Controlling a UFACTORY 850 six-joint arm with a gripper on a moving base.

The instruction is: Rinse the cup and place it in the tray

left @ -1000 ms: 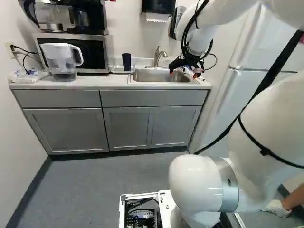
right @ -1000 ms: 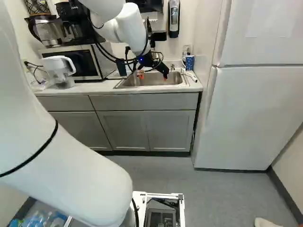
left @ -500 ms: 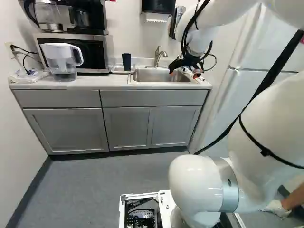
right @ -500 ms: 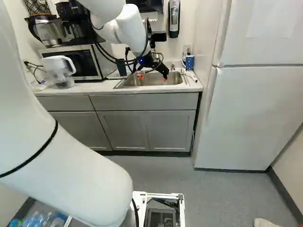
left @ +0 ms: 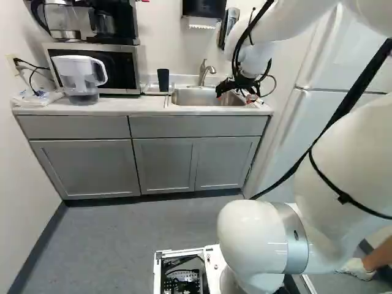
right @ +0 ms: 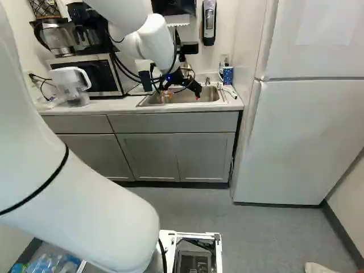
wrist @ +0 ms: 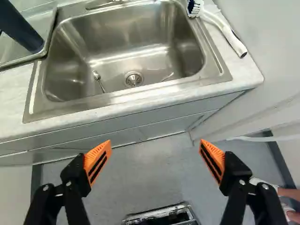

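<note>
Can see a small shift of the tool [wrist: 155, 141] toward the left of both base views, with the base not moved. Holding nothing, with the orange pads [wrist: 96, 158] wide apart, near the front edge of the sink [wrist: 133, 28]. Can find the dark cup [wrist: 19, 27] upright in the tray [wrist: 40, 21] beside the sink, same as before. Cannot confirm any rinsing, but probably close to finishing, so needing mainly to draw back carefully, without knocking the faucet [left: 206, 70].

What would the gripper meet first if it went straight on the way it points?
Probably the grey cabinet front below the counter, though the open gripper might just pass it and reach the floor; depth is unclear.
</note>
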